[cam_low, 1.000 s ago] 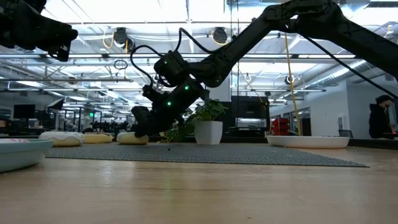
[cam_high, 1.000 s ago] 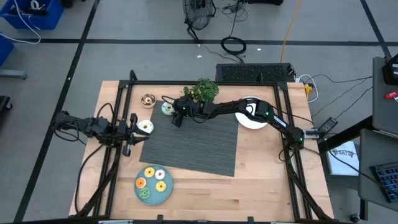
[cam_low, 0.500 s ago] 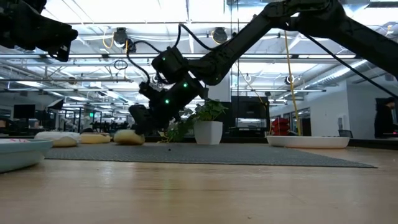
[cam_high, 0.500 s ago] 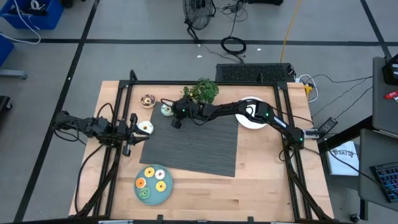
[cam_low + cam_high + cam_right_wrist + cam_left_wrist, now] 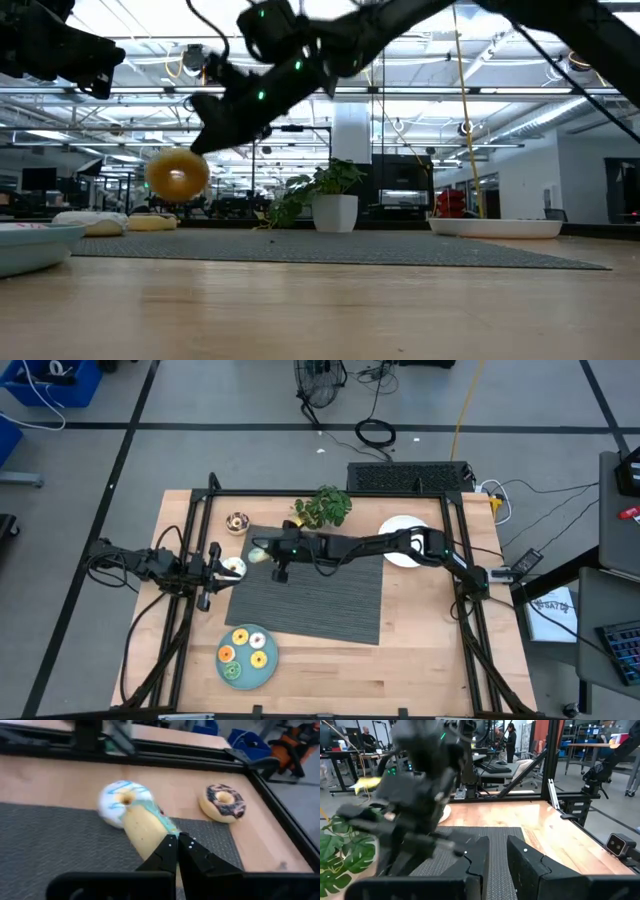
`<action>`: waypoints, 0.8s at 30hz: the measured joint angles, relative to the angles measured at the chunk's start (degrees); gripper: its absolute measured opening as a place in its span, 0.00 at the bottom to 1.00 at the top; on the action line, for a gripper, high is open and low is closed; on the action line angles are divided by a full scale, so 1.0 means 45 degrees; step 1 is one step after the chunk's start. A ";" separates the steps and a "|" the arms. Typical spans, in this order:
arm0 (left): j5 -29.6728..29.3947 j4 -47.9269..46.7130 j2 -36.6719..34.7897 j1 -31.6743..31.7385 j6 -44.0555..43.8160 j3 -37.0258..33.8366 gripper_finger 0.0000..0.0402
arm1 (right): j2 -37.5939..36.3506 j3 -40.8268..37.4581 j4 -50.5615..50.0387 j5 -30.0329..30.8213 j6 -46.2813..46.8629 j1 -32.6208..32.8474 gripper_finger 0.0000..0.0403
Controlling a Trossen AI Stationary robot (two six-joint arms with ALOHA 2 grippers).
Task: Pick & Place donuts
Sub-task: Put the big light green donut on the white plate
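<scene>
- My right end effector (image 5: 177,842) is pinched shut on a donut (image 5: 145,827), up in the air over the far left corner of the grey mat (image 5: 310,595).
- In the low view the donut (image 5: 177,175) hangs on its edge below my fingers, clear of the tabletop (image 5: 320,310).
- I hold it by one side of the ring, with my fingers squeezed tight on the edge. That looks like a good place to hold, because the ring is thin there.
- I think it is very light, since it hangs from a tiny pinch and does not pull out.
- It looks smooth and a bit slippery, like a toy. It could swing or slip if I go fast.
- It does not look like it would break if it fell, but it could roll away.
- A white donut with blue lines (image 5: 120,802) and a brown donut (image 5: 223,802) lie on the tabletop just past the mat.
- The teal plate (image 5: 247,657) with five donuts sits on the near left side. I guess mine goes there.
- My left end effector (image 5: 492,862) waits at the left side, fingers nearly together and holding nothing.
</scene>
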 joint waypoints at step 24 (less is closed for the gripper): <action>0.0000 0.0065 -0.0002 0.0000 0.0000 0.0000 0.17 | -0.3451 0.0002 -1.2813 0.8144 0.3377 0.3030 0.00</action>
